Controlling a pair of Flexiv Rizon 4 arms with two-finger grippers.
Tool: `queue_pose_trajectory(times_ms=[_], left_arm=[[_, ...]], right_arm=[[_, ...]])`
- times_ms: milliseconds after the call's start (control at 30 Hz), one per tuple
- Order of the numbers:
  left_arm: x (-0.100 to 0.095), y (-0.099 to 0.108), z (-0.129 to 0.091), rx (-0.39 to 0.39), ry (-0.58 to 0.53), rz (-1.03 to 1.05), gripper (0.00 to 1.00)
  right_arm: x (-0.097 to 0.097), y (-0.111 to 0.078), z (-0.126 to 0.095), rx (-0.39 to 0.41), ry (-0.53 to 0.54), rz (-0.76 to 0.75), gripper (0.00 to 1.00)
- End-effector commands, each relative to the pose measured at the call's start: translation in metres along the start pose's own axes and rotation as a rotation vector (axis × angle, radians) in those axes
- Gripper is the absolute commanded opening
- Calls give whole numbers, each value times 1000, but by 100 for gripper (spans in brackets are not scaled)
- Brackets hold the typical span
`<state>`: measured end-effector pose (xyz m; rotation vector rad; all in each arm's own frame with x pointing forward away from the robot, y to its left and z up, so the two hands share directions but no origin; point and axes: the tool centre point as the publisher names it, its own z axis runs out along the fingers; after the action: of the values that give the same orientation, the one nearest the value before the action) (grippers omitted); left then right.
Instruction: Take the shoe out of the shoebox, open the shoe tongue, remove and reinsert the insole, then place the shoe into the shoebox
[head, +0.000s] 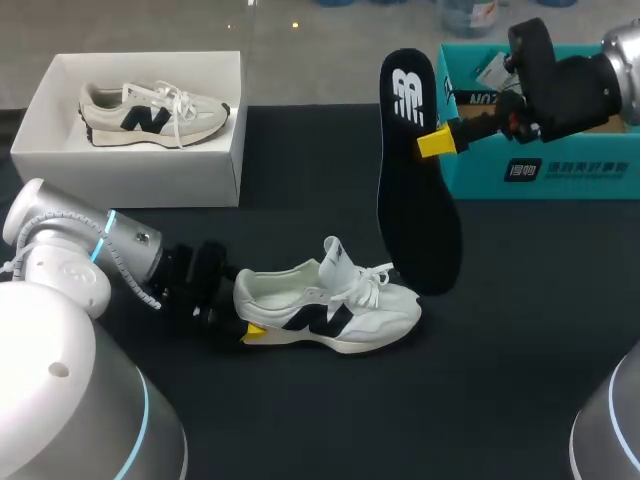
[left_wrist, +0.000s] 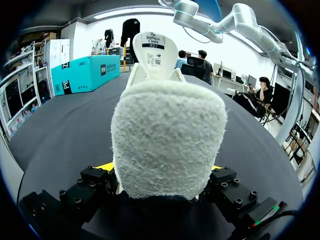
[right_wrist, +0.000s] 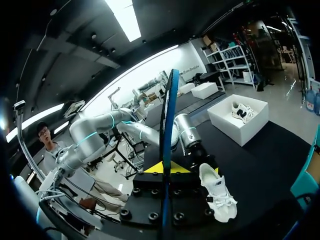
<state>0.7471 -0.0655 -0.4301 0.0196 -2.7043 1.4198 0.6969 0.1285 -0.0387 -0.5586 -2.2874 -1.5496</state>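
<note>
Black foam insole (head: 415, 200) is out, clamped in the right gripper (head: 437, 142) — left gripper (head: 244, 312) clamps the heel of the white sneaker (head: 340, 308); next, reinsertion.

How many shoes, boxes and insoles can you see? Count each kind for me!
Shoes: 2 (table shoe, boxed shoe)
Boxes: 2 (white shoebox, teal box)
Insoles: 1 (black insole)
Total: 5

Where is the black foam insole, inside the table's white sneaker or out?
Out: right gripper holds the black insole upright beside that sneaker.
</note>
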Motion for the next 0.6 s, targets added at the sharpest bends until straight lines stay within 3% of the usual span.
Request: queue_pose_trajectory(times_ms=[33, 367, 600], left_arm=[[0, 4, 3, -2, 0, 0, 0], [0, 4, 3, -2, 0, 0, 0], [0, 4, 3, -2, 0, 0, 0]], right_arm=[[11, 0, -1, 1, -33, 11, 0], [30, -2, -7, 62, -57, -72, 0], [35, -3, -17, 25, -94, -64, 0]])
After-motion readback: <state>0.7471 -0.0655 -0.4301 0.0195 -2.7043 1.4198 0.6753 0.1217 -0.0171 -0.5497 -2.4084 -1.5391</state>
